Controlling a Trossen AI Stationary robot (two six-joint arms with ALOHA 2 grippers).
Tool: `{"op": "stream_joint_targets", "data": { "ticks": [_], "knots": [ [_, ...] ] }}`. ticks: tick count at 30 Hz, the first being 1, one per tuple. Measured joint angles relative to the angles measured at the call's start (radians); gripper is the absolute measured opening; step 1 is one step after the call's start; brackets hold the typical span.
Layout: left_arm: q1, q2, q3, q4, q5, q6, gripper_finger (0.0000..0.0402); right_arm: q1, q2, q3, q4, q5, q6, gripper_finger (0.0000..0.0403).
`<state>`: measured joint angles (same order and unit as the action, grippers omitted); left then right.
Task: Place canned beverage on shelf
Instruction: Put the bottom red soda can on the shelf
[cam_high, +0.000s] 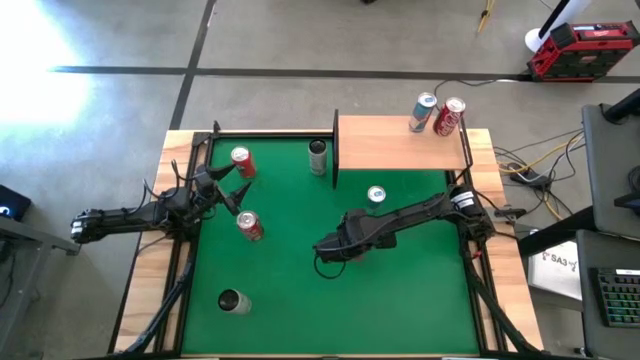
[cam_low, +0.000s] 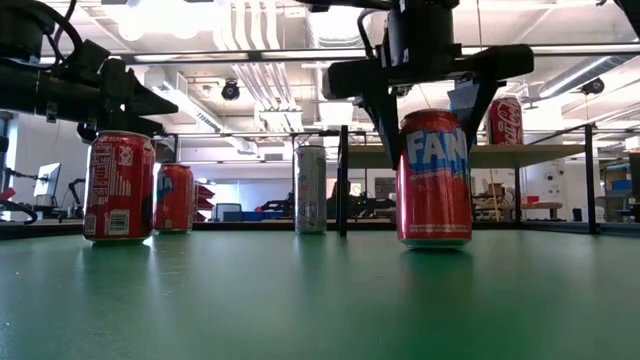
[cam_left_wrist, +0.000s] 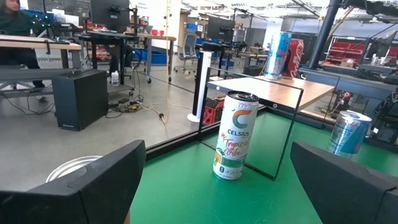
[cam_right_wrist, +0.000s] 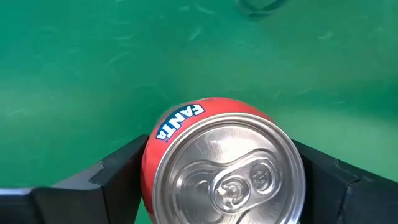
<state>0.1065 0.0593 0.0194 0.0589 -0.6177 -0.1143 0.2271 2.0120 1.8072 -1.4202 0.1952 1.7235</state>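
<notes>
High view, looking straight down: my right end effector (cam_high: 328, 246) sits near the middle of the green mat (cam_high: 400, 300) on the desk, its fingers closed around a red Fanta can (cam_right_wrist: 221, 168) that stands upright on the mat. From table height, the two dark fingers flank the can's upper part. My left end effector (cam_high: 240, 198) hangs with its fingers spread wide and empty between two red cans (cam_high: 241, 162) on the mat's left side. The shelf (cam_high: 400, 141), a light wooden board with black rails, stands at the far right edge, already carrying two cans (cam_high: 437, 114). A slim Celsius can (cam_left_wrist: 235, 144) stands just beside the shelf.
</notes>
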Motion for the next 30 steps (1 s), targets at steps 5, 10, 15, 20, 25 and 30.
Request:
{"op": "stream_joint_targets", "data": {
  "ticks": [5, 10, 15, 20, 25, 30],
  "knots": [
    [0.0, 0.0, 0.0, 0.0, 0.0, 0.0, 0.0386, -0.008, 0.0, 0.0, -0.006, 0.022, 0.004, 0.0299],
    [0.0, 0.0, 0.0, 0.0, 0.0, 0.0, 0.0386, -0.025, 0.001, 0.0, -0.002, 0.041, 0.012, 0.0299],
    [0.0, 0.0, 0.0, 0.0, 0.0, 0.0, 0.0386, -0.025, 0.001, 0.0, 0.014, 0.041, 0.038, 0.0299],
    [0.0, 0.0, 0.0, 0.0, 0.0, 0.0, 0.0386, -0.021, 0.001, 0.0, 0.017, 0.037, 0.099, 0.0347],
    [0.0, 0.0, 0.0, 0.0, 0.0, 0.0, 0.0386, -0.011, 0.001, 0.0, 0.02, 0.043, 0.12, 0.0387],
    [0.0, 0.0, 0.0, 0.0, 0.0, 0.0, 0.0386, 0.028, 0.0, 0.0, 0.019, 0.12, 0.171, 0.0392]
  ]
}}
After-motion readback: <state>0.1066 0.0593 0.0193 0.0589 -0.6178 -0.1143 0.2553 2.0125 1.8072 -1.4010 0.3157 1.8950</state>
